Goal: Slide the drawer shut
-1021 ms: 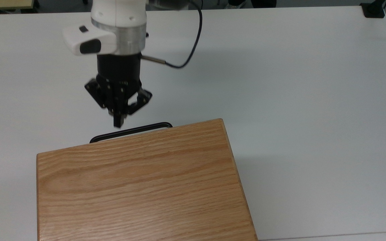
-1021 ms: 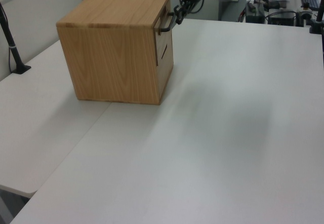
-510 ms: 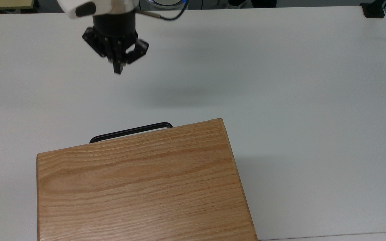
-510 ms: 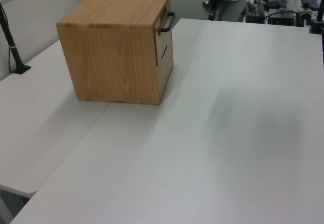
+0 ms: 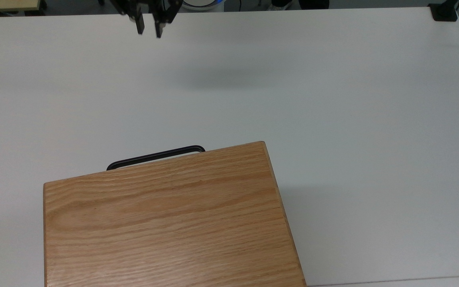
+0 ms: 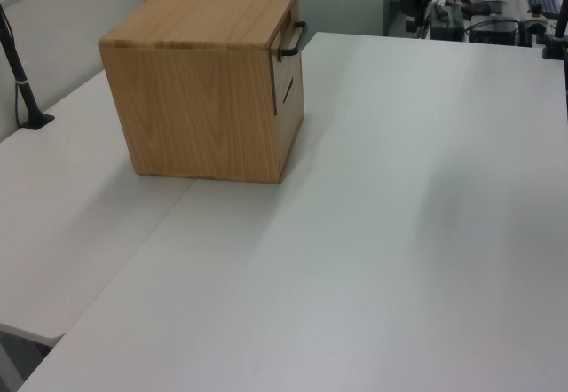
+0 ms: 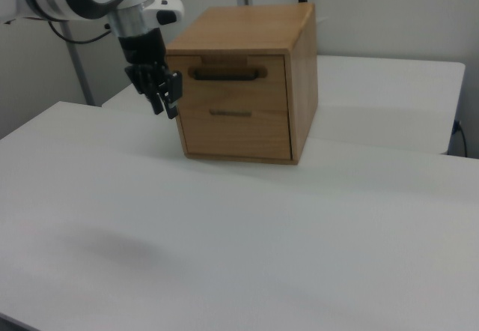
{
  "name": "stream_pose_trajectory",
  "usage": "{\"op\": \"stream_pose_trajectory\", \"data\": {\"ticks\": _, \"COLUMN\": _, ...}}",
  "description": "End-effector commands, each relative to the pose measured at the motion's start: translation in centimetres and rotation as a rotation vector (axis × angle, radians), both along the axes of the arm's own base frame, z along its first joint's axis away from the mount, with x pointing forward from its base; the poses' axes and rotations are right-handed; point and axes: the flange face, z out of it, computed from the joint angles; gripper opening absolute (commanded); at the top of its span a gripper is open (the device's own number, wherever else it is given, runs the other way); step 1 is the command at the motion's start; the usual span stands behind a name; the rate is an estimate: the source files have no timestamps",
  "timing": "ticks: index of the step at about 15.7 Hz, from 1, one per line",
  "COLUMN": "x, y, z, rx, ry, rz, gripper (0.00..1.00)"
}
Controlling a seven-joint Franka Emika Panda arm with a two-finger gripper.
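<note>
Oak cabinet is sitting nearest the camera in the top view, on the white table, and serves as the landmark. The drawer is occupying its upper front, its panel looking flush with the cabinet face in the right view, so I judge it already shut. Its black bar handle is projecting just past the cabinet's far edge in the top view, long axis running along that edge. Farther off, well apart from the cabinet, the gripper is hanging above the table, fingers spread and pinching nothing; the drawer is lying toward the cabinet from it.
</note>
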Motion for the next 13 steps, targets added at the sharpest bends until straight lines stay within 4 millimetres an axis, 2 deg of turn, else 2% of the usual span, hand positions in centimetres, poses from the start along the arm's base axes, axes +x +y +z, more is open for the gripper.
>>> {"op": "stream_pose_trajectory", "data": {"ticks": 1, "x": -1.9, "y": 0.2, "z": -0.2, "rx": 0.029, "ry": -0.007, "rz": 0.024, "gripper": 1.0}}
{"op": "stream_pose_trajectory", "data": {"ticks": 4, "x": -1.9, "y": -0.7, "z": -0.1, "rx": 0.024, "ry": -0.008, "rz": 0.067, "gripper": 1.0}}
{"op": "stream_pose_trajectory", "data": {"ticks": 6, "x": -1.6, "y": -2.8, "z": 0.1, "rx": 0.022, "ry": -0.025, "rz": 0.109, "gripper": 1.0}}
{"op": "stream_pose_trajectory", "data": {"ticks": 13, "x": -1.3, "y": -2.8, "z": 0.0, "rx": 0.068, "ry": -0.043, "rz": 0.107, "gripper": 1.0}}
